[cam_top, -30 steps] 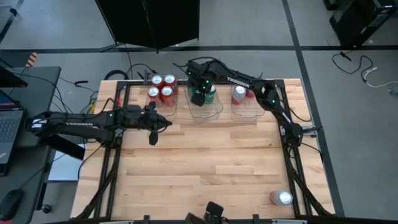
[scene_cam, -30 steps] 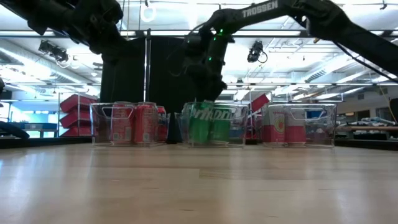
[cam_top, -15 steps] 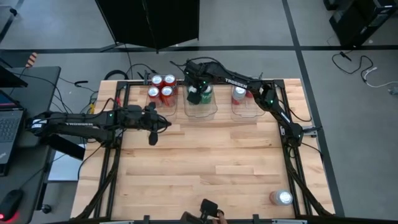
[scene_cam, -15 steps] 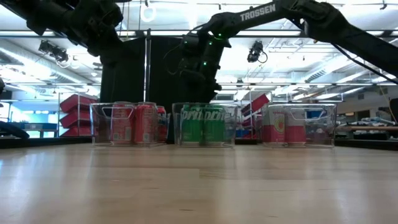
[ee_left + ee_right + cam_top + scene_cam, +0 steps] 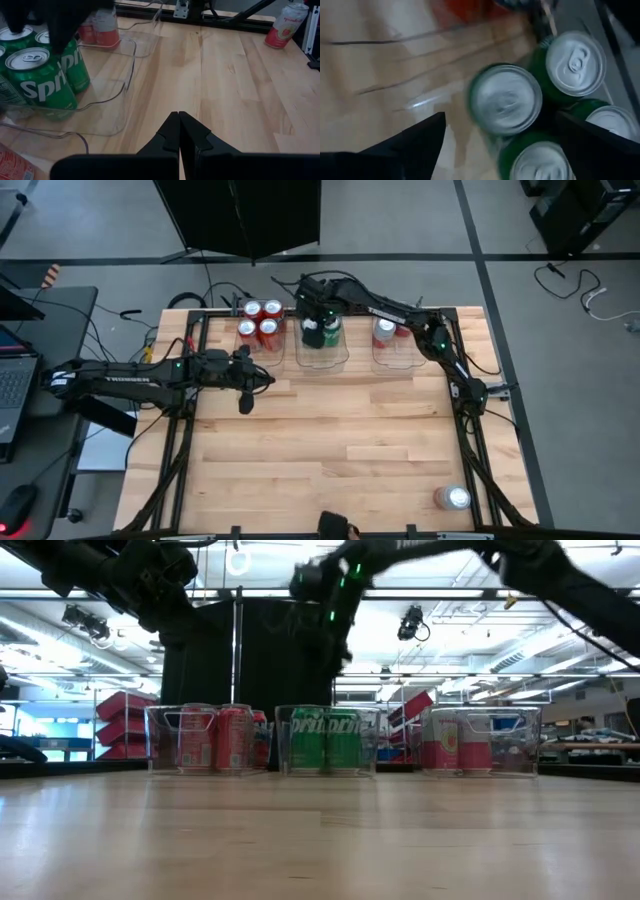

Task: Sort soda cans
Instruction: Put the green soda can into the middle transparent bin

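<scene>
Several green soda cans [image 5: 505,97] stand upright in the middle clear bin [image 5: 322,350] at the far edge. Red cans [image 5: 258,320] fill the left bin, and silver-and-pink cans [image 5: 385,330] stand in the right bin. One more can [image 5: 452,498] stands on the table at the near right. My right gripper [image 5: 500,120] hangs open above the green cans, a finger on either side of one top, and touches nothing. My left gripper [image 5: 179,131] is shut and holds nothing. It hovers over the table in front of the left bin.
The three bins stand in a row along the far edge [image 5: 325,745]. A black frame [image 5: 470,410] runs along the table's sides. Bare wood [image 5: 330,450] spreads from the bins to the near edge. Cables lie behind the far edge.
My right gripper has opened wider over a green can in the middle bin and risen a little. The bin, which stood tipped and pushed toward the near side, has settled flat in line with the other bins. The green cans now stand upright.
</scene>
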Controlling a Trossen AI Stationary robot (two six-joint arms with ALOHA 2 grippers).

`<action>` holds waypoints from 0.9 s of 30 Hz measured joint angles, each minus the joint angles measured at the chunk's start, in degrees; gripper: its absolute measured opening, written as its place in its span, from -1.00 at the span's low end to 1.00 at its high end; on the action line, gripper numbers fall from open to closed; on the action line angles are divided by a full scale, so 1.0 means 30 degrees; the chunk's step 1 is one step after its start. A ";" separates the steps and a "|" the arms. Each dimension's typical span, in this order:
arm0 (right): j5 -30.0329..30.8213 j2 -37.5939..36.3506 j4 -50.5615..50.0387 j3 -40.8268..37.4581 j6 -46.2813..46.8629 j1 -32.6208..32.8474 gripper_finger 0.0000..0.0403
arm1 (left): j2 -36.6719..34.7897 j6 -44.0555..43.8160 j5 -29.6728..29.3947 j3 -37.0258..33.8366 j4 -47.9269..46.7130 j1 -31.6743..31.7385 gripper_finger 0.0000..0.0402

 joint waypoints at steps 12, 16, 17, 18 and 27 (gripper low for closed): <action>0.0258 -0.3045 -0.5150 -0.1666 -0.0802 0.1924 -0.30 | 0.0000 -0.0135 -0.0007 0.0000 -0.0850 0.0000 -1.00; 0.0800 -0.3456 -0.5014 -0.4645 -0.0862 0.1568 -0.86 | 0.0000 -0.0307 -0.0007 0.0000 -0.1358 0.0000 -1.00; 0.0974 -0.3687 -0.4583 -0.5487 -0.0902 0.1399 -0.93 | 0.0000 -0.0432 -0.0007 0.0000 -0.1434 0.0000 -1.00; 0.1247 -0.4024 -0.3874 -0.6399 -0.0899 0.1217 -0.94 | 0.0000 -0.0487 -0.0015 0.0000 -0.1503 0.0000 -1.00; 0.1527 -0.7010 0.3778 -1.3876 -0.1235 -0.1100 -0.99 | 0.0000 -0.0583 -0.0022 0.0000 -0.1595 0.0000 -1.00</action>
